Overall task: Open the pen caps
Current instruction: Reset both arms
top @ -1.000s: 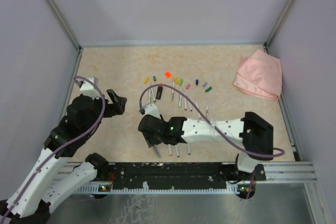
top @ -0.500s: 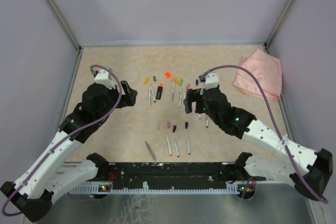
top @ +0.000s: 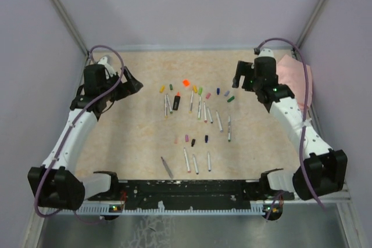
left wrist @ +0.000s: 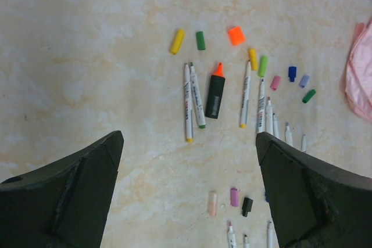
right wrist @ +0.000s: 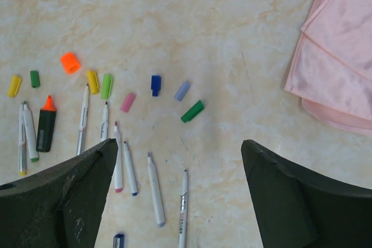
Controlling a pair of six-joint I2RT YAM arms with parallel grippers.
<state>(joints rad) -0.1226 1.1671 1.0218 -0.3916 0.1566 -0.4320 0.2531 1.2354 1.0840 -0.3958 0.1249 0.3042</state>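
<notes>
Loose pen caps lie in a far row: yellow [top: 162,89], green [top: 171,87], orange [top: 186,83], pink [top: 208,95], blue [top: 218,92] and green [top: 231,99]. A nearer row holds peach [top: 176,140], purple [top: 186,138] and black [top: 193,142] caps. Uncapped white pens [top: 199,107] and a black highlighter [top: 176,102] lie between. The left wrist view shows the orange cap [left wrist: 236,35] and the purple cap [left wrist: 234,197]. The right wrist view shows the blue cap [right wrist: 156,84]. My left gripper [top: 135,82] [left wrist: 189,137] and right gripper [top: 241,76] [right wrist: 179,143] are open, empty and raised.
A pink cloth [top: 293,74] [right wrist: 337,56] lies at the far right, under the right arm. More white pens [top: 195,164] and a grey pen [top: 167,166] lie near the front edge. Walls close in the left, right and back.
The right arm has swung up and outward. The right gripper left the near middle for the far right. The left gripper moved to the far left.
</notes>
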